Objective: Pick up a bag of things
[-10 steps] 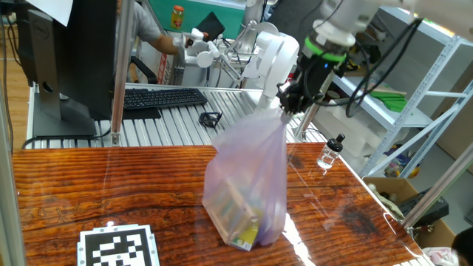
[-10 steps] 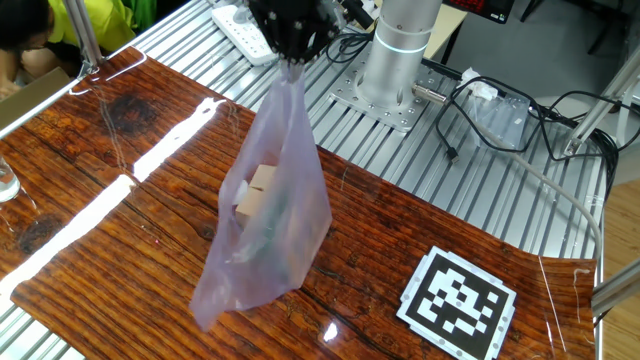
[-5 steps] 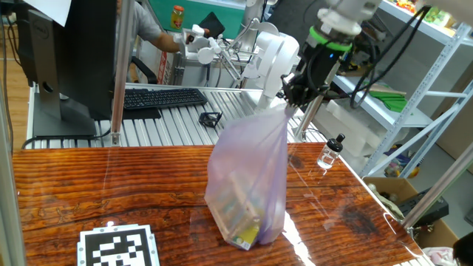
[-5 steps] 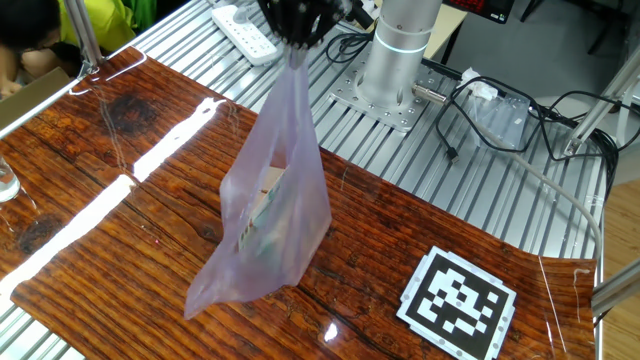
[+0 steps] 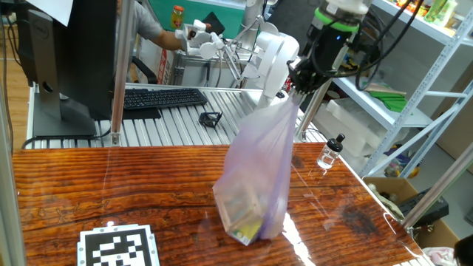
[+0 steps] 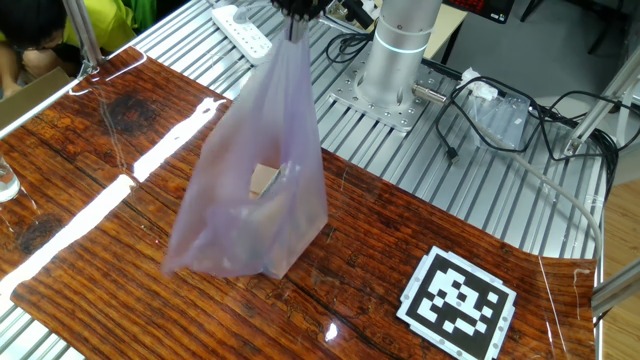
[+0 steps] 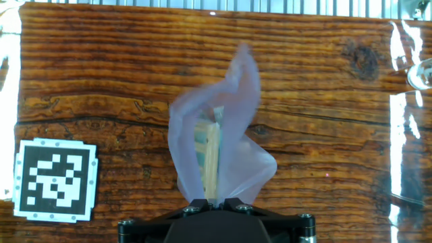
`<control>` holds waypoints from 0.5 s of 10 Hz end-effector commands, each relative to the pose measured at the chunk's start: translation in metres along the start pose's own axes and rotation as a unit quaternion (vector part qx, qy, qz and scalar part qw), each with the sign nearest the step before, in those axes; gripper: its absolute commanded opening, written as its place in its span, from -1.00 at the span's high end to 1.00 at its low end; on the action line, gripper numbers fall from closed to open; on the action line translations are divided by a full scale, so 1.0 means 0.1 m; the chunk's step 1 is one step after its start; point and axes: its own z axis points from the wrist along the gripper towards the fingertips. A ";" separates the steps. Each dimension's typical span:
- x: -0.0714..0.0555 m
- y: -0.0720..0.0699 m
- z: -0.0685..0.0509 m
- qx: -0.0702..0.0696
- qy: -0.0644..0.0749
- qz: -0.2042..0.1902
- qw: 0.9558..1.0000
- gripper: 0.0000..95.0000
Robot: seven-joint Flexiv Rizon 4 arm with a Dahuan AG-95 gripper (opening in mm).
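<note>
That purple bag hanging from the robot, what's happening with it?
The robot arm's gripper is pinching the gathered top of the bag of things and holding it up over the wooden table. The thin bag hangs stretched below the fingers, and you can see small yellow and green packets through it. Its bottom looks at or just above the tabletop; the pictures do not settle which. A black-and-white marker card lies nearby.

Small bottle [image 5: 330, 152] stands near the table's [image 5: 111, 188] edge; marker card [image 5: 120, 247] lies flat.

One bag [image 5: 258, 174], one marker card [image 6: 459, 301]
</note>
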 end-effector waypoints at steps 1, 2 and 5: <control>0.03 -0.01 -0.06 0.003 0.002 -0.001 1.000 1.00; 0.03 -0.02 -0.09 0.004 0.003 -0.002 1.000 1.00; 0.05 -0.04 -0.19 0.004 0.005 -0.003 1.000 1.00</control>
